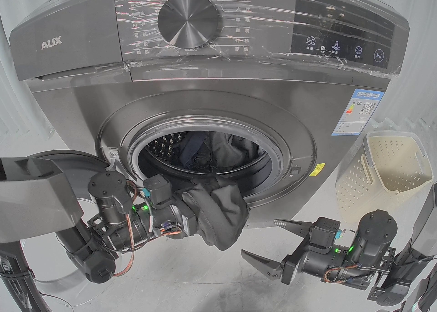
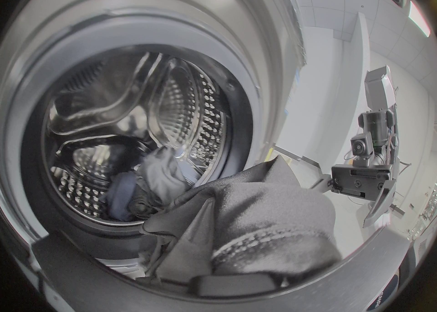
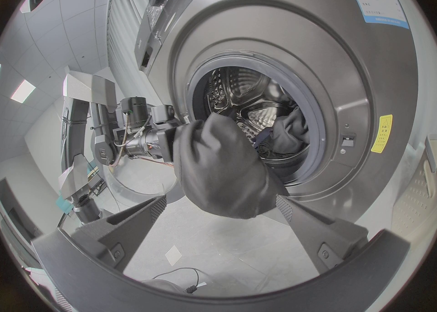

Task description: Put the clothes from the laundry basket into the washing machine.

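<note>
While clamping the dark garment (image 1: 218, 210) in the left gripper (image 1: 193, 219) outside the washing machine (image 1: 82, 108) mouth, risks dropping it onto the floor (image 1: 182, 276) if released early; holds right gripper (image 1: 260, 239) spread wide, empty.

Head above, wrists low; washing machine (image 1: 218, 99) shared

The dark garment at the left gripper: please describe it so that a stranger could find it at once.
Start at the grey washing machine and its round drum opening. At the opening's lower rim, a dark grey garment hangs bunched over the left gripper. Unlike the clothes lying inside the drum, it is outside.
</note>
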You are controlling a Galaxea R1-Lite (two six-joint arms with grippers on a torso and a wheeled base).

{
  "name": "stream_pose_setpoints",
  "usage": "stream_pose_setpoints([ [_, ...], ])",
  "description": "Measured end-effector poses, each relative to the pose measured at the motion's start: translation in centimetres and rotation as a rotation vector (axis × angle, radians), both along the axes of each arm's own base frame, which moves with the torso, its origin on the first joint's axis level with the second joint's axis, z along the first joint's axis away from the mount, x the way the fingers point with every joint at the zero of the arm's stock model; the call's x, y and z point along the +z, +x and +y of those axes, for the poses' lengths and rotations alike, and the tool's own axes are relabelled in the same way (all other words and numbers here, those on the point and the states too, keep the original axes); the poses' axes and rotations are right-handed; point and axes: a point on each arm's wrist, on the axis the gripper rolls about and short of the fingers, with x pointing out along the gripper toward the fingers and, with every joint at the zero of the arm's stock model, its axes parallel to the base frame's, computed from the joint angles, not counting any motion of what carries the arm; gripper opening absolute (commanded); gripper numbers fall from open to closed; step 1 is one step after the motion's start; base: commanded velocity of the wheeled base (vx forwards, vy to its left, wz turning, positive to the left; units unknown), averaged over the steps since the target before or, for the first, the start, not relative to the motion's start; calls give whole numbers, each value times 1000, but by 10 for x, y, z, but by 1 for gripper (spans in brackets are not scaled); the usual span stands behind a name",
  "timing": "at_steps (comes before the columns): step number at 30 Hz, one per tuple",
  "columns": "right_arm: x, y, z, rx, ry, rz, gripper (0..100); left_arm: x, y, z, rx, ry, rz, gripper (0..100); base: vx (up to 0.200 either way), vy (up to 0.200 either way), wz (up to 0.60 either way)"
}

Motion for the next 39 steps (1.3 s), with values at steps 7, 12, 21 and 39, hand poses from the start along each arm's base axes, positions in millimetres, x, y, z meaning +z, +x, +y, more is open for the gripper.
stream_pose_setpoints([
  [7, 3, -8, -2, 24, 1, -4, 100, -6, 24, -21, 18, -32, -24, 0, 0, 0, 0],
  [12, 2, -13, -6, 29, -13, 5, 100, 2, 60, -33, 111, -118, -91, 0, 0, 0, 0],
  [21, 0, -18, -10, 39, -28, 16, 100, -2, 115, -47, 230, -217, -173, 0, 0, 0, 0],
  [39, -4, -21, -8, 51, -42, 28, 100, 2, 188, -65, 366, -226, -170, 0, 0, 0, 0],
])
